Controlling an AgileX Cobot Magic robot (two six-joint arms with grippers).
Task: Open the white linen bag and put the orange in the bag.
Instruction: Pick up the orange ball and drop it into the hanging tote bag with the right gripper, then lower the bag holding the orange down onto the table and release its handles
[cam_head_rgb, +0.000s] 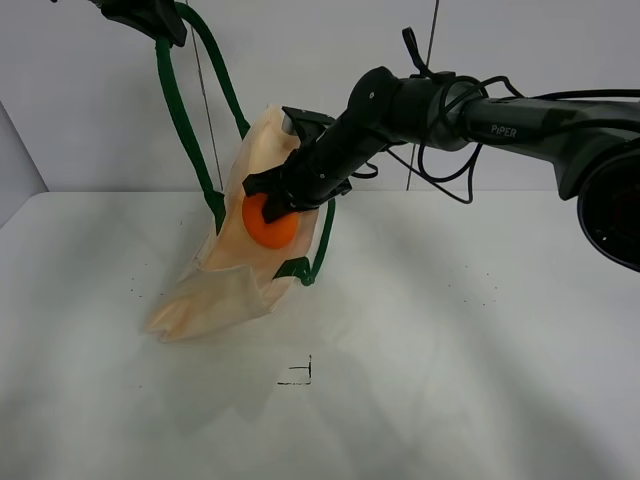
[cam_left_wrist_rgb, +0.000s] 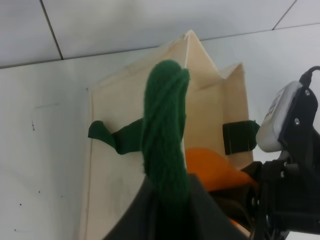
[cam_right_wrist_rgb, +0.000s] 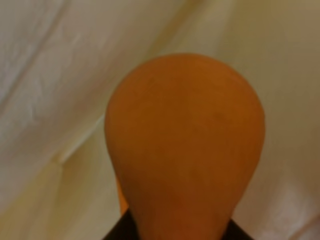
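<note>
Where the bag (cam_head_rgb: 235, 275) hung: from its green strap (cam_head_rgb: 180, 120), with the bottom end resting on the table (cam_head_rgb: 450, 350).
Left pincer (cam_head_rgb: 165, 35): clamped on that strap, high up.
Right pincer (cam_head_rgb: 275, 205): pinching the orange (cam_head_rgb: 268, 228) at the bag's mouth.
Table: white, faintly speckled, with a black corner mark (cam_head_rgb: 300, 375).
Room: pale grey wall (cam_head_rgb: 300, 60) behind.

Black cabled arm (cam_head_rgb: 430, 110), "PiPER" lettering (cam_head_rgb: 497, 130)
</note>
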